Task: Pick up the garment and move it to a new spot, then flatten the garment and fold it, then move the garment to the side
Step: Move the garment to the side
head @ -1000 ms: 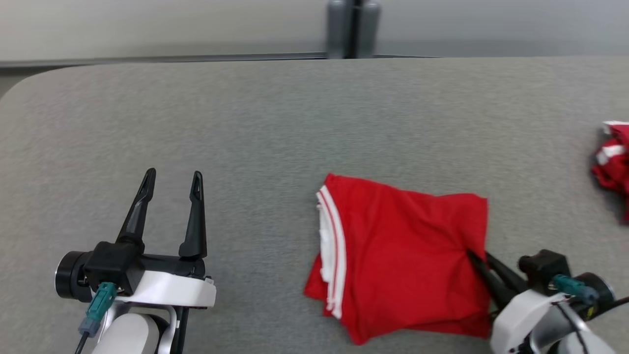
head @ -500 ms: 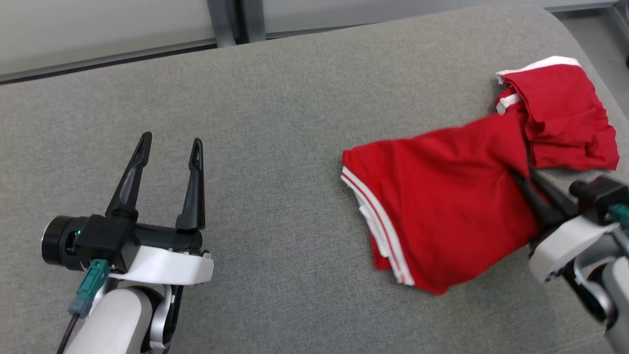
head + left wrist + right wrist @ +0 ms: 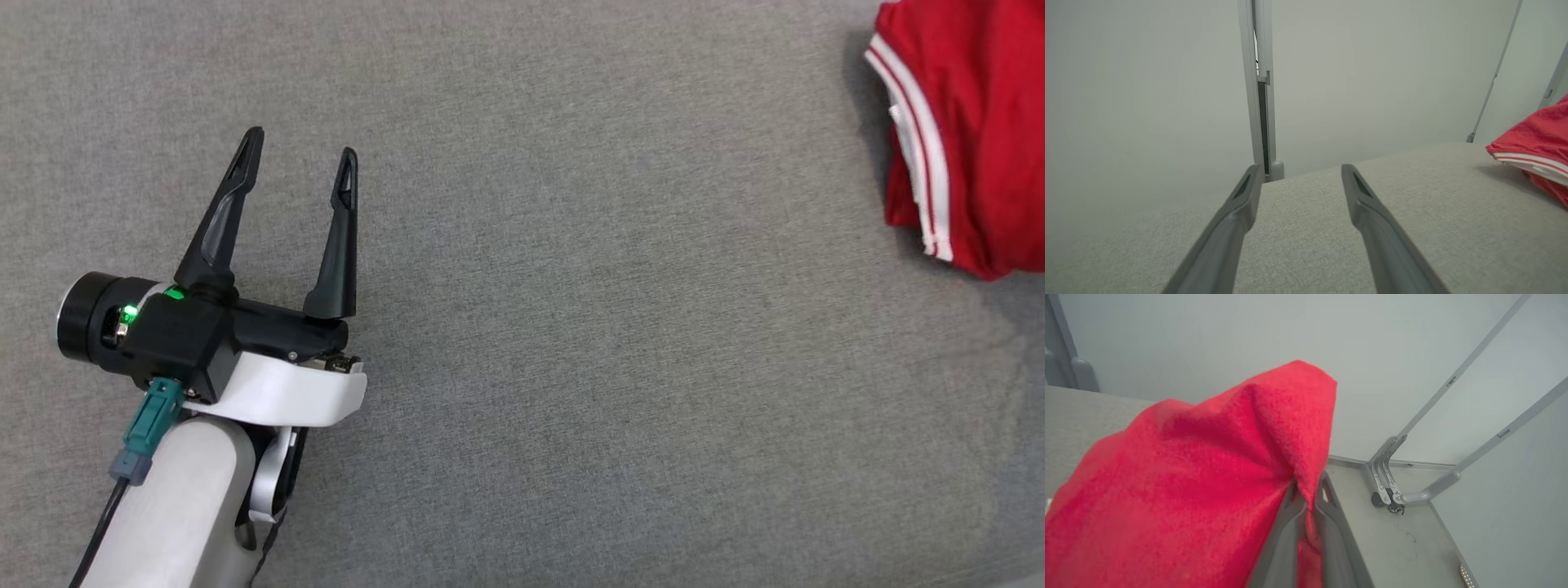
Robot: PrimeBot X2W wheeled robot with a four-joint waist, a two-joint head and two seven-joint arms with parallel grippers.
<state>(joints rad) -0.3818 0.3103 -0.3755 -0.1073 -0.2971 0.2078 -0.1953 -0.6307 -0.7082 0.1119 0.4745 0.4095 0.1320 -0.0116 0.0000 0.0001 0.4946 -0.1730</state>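
The red cloth garment looks soft, fuzzy and matt; the grey woven-fabric tabletop coarse and dull; the left gripper is smooth, matt black plastic.

Bright, diffuse light is washing evenly over the grey fabric surface in the head view, which is rendering its weave sharply. The red garment at 2 o'clock is casting a soft, dark shadow along its 9 o'clock edge. A green indicator light is glowing on the left gripper. In the left wrist view the near fingers are blurring toward 6 o'clock against a hazy wall. In the right wrist view the red garment is smearing out of focus close to the lens.
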